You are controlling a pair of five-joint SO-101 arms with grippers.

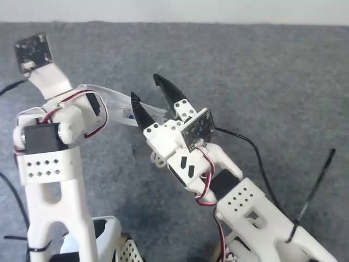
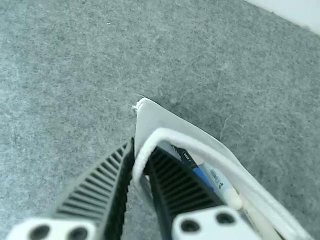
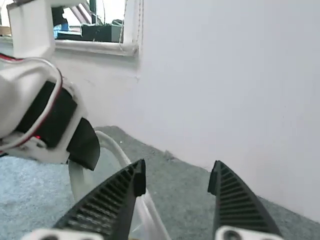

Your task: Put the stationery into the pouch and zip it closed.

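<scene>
A translucent white pouch (image 1: 117,103) hangs from my left gripper (image 2: 140,150), which is shut on its open rim. Inside the pouch (image 2: 150,117) lie pens (image 2: 210,175), one with a blue and white barrel. In the high view the pouch stretches from the left arm (image 1: 60,125) toward my right gripper (image 1: 146,87). The right gripper stands open just beside the pouch's far end, its black fingers tilted upward with nothing between them. From the right wrist view, the right gripper (image 3: 178,170) is open in front of the pouch's white rim (image 3: 107,145) and the left arm (image 3: 40,115).
Grey carpet (image 1: 262,71) covers the table, with free room behind and to the right of the arms. A black cable (image 1: 256,153) trails along the right arm's base. A white wall (image 3: 225,75) stands behind the table.
</scene>
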